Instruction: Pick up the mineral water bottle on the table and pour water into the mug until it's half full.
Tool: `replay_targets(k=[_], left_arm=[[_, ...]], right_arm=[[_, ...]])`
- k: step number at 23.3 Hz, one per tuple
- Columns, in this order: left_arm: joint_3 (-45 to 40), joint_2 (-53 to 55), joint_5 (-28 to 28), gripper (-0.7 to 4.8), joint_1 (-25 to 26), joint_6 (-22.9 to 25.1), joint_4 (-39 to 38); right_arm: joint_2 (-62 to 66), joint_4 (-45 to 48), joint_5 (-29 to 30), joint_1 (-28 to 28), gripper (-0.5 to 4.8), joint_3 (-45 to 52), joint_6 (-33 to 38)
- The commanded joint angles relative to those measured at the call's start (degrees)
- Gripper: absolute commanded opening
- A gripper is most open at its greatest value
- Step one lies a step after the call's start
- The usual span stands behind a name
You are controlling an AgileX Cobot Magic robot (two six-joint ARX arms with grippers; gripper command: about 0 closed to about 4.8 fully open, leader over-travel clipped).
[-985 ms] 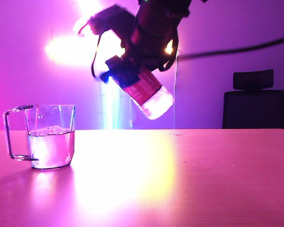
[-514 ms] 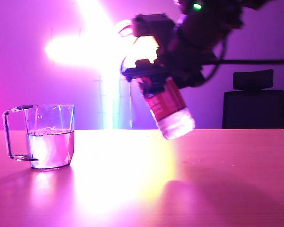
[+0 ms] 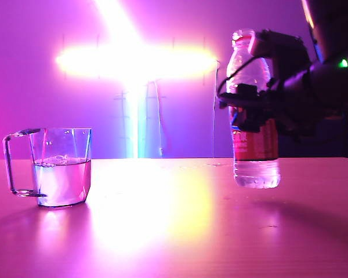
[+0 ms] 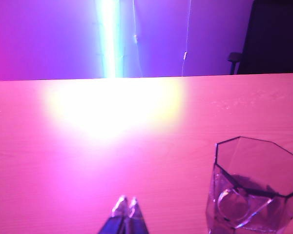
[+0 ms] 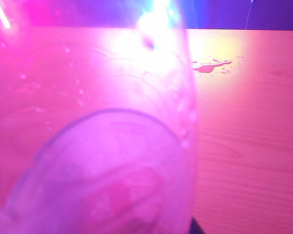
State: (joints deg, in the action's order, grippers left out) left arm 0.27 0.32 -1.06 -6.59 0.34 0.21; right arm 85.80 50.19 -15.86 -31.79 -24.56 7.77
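The right gripper grips the mineral water bottle around its middle, the fingers closed on the body, and holds it upright just above the table, on the right side. The red label has white writing, too blurred to read. The left gripper has its fingertips pressed together, holding nothing, near the mug, about half full of water.
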Motion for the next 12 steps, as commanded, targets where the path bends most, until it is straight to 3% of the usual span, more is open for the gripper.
replay_targets(k=[1, 4, 7, 12], left_arm=[[0.2, 0.0, -0.2, -0.02, 0.0, -0.2, 0.7], [0.2, 0.0, -0.3, -0.02, 0.0, -0.2, 0.7], [0.2, 0.0, -0.2, -0.02, 0.0, -0.2, 0.7], [0.2, 0.0, -0.2, -0.02, -0.1, -0.2, 0.7]], right_arm=[[1.3, 4.9, 2.9, 1.6, 2.34, -0.3, 1.7], [3.6, 7.1, 4.2, 2.0, 2.36, -0.3, 1.7], [5.6, 7.1, 4.2, 1.9, 2.86, -0.3, 1.7], [5.8, 7.0, 4.2, 1.9, 2.89, -0.3, 1.7]])
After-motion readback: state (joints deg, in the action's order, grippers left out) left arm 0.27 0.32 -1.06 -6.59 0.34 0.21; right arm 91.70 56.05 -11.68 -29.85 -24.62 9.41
